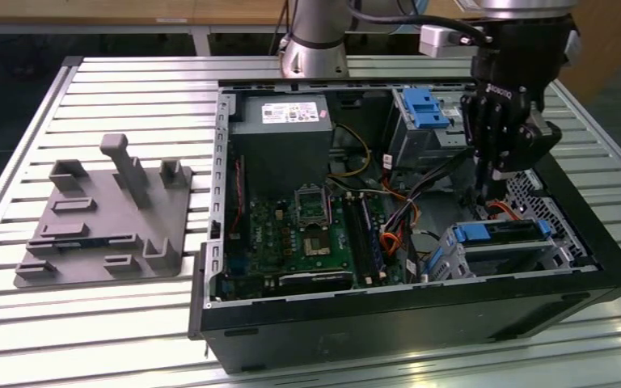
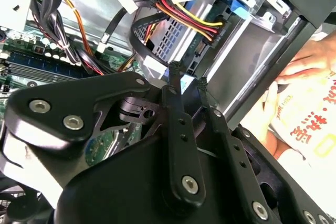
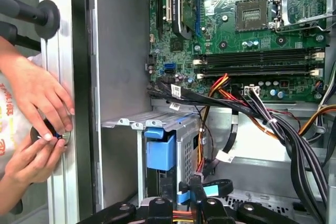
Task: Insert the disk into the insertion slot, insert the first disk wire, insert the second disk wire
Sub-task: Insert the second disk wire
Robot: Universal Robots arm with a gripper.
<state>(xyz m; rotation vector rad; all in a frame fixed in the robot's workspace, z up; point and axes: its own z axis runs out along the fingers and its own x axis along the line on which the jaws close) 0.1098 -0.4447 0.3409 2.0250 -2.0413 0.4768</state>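
Exterior view above open computer case [image 1: 397,327], wrist views close inside it

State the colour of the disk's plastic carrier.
Bright blue; the carrier shows best in the exterior view.

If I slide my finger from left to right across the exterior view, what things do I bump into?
First the grey plastic stand → green circuit board → blue latch → disk in its blue carrier.
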